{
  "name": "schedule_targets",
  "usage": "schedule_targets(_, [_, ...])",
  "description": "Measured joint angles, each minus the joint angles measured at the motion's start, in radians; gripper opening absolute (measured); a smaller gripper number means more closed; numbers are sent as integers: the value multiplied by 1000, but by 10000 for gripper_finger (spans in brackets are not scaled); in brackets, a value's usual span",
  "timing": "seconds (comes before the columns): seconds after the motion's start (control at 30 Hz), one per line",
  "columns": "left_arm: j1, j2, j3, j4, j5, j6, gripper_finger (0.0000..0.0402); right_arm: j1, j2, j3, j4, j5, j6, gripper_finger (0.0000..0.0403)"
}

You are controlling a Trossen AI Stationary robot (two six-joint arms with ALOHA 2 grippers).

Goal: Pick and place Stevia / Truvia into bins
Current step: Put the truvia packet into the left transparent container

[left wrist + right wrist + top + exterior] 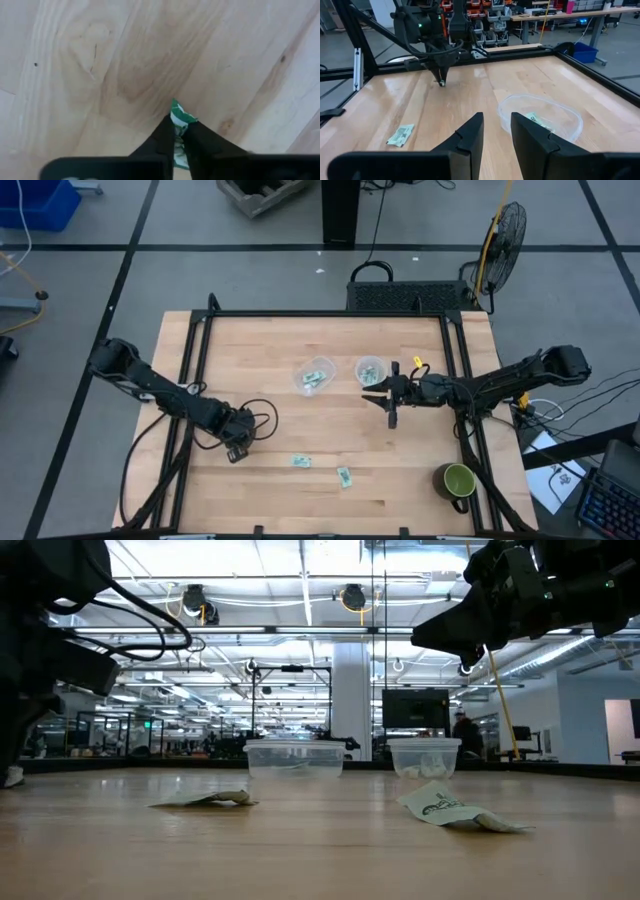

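Tabletop (330,480): pale wood planks inside a black frame, both arms reaching in from the sides.

Left arm: comes in from the left edge; left claw (238,448) low over the left-centre of the tabletop. In the left wrist view the fingers are pressed together on a green-and-white Stevia sachet (178,116), its printed end sticking out past the tips. Bare wood beneath; whether the sachet is already clear of the surface cannot be told from this angle.

Right arm: reaches in from the right edge; right claw (390,402) hangs just beside the right cup, fingers spread, nothing between them (right wrist view confirms the gap).

Green mug (458,480): near the front right corner, not part of the job.

Bins: two clear cups side by side at mid-tabletop, left cup (314,375) and right cup (371,369). Each already holds sachets.

Loose sachets: one (301,462) and another (344,477) lie flat toward the front, well apart from the cups.

Step in hand, by my judgement: left claw carries its sachet to the left cup. To do it well: lift straight up before travelling, so the sachet does not drag; keep the pinch firm, since only one end is held; centre over the rim and release low enough that the light paper drops inside rather than catching the wall. Keep clear of the right claw parked nearby.
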Motion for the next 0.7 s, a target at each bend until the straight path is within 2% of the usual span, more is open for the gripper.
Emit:
schedule_targets(0.07, [6, 1, 12, 4, 1, -11, 16, 0, 0, 0, 5, 0, 0, 91])
schedule_targets(0.13, [18, 4, 36, -5, -16, -18, 16, 0, 0, 0, 19, 0, 0, 91])
schedule_targets(0.27, [55, 3, 118, 19, -173, 32, 42, 0, 0, 0, 42, 0, 0, 91])
schedule_targets(0.33, [83, 6, 166, 17, -214, 85, 49, 0, 6, 0, 69, 1, 0, 91])
schedule_targets(0.57, [236, 4, 335, 133, -340, 437, 19, 0, 60, 0, 161, 16, -11, 91])
schedule_targets(0.7, [361, 2, 399, 262, -337, 650, 20, -1, 110, 0, 180, 69, -8, 91])
